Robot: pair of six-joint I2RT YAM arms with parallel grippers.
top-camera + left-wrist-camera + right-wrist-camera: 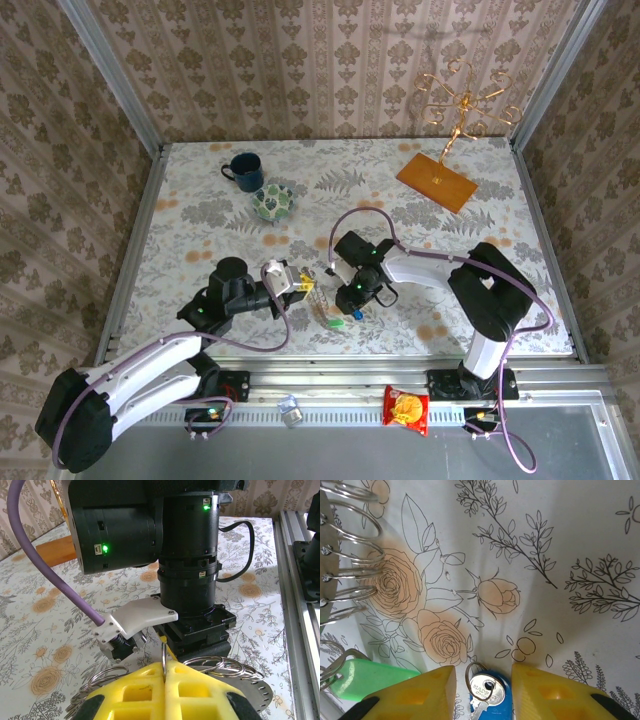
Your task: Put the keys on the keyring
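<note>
At the bottom centre of the left wrist view, the left hand (165, 676) has its 2 yellow fingers pressed shut on the thin edge of the keyring (163, 656). The right hand (483, 680) is partly open, with the blue-tagged key (486, 690) lying between its fingers on the worktop (560, 540). The green tag (367, 678) lies at lower left.
</note>
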